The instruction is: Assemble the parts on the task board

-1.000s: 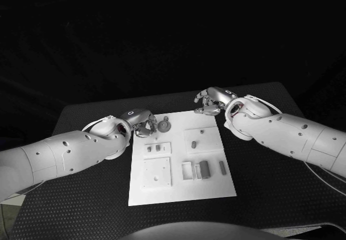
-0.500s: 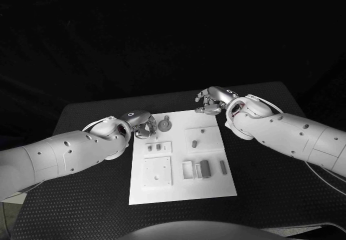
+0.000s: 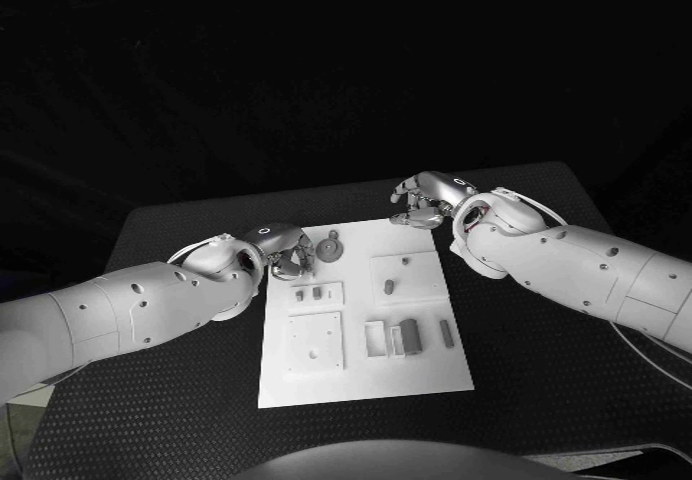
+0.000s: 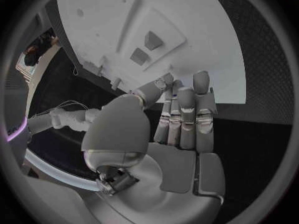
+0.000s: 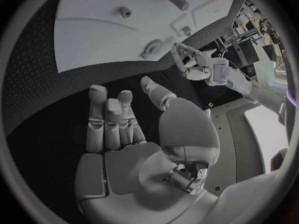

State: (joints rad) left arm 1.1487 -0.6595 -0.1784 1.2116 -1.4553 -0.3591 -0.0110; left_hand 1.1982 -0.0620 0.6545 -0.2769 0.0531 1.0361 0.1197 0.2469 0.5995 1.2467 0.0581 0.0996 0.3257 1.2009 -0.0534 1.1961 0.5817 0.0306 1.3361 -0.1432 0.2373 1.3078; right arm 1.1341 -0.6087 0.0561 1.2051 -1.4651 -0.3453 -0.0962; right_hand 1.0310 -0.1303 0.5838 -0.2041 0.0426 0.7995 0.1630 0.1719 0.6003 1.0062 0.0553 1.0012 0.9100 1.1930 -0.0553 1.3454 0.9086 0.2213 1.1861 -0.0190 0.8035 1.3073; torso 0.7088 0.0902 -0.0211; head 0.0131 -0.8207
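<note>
The white task board [image 3: 364, 385] lies in the middle of the black table. Near its far left corner sits a round grey part [image 3: 330, 247], and my left hand [image 3: 289, 250] hovers just left of it, holding a small light part. In the left wrist view that hand [image 4: 184, 119] has its fingers straight over the board's edge [image 4: 187, 35], near two small parts [image 4: 145, 47]. My right hand [image 3: 423, 203] is at the far right corner, open and empty. A short peg [image 3: 388, 289] and long bars [image 3: 408, 337] lie on the board.
A recessed square plate [image 3: 313, 345] sits at the board's near left. In the right wrist view my right hand [image 5: 118, 119] is over black table beside the board [image 5: 93, 10], with the peg [image 5: 177, 0] and round part [image 5: 152, 48] beyond.
The left hand has edged slightly nearer along the board's left edge. The right hand has stayed still.
</note>
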